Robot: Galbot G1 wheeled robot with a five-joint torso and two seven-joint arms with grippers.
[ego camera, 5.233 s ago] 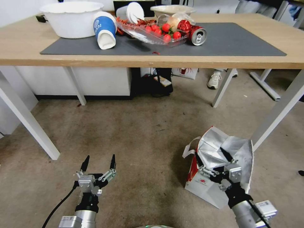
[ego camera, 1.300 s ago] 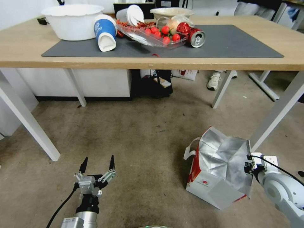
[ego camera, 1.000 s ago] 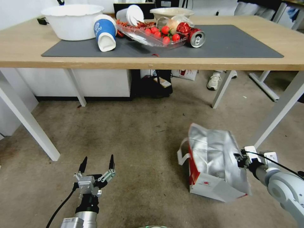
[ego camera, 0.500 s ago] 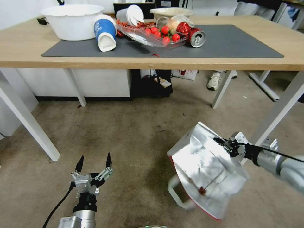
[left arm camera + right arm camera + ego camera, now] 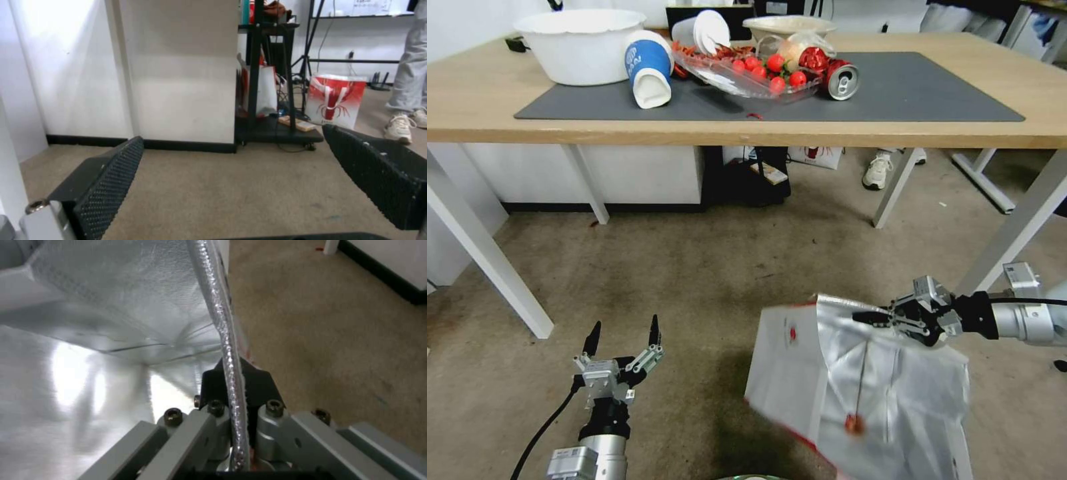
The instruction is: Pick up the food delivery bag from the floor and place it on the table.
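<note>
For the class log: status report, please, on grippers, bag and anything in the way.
Right gripper shut on food delivery bag rim, bag off the floor. Left gripper open, idle, low. Table edge overhead; dishes crowd mat's left.

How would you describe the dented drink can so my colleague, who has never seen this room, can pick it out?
Start at the light-wood table and its dark grey mat. Near the mat's middle, at the right end of the clutter, the can lies on its side beside the clear tray of red fruit. It is the only metal item: red body, silver top with pull tab facing the camera.
</note>
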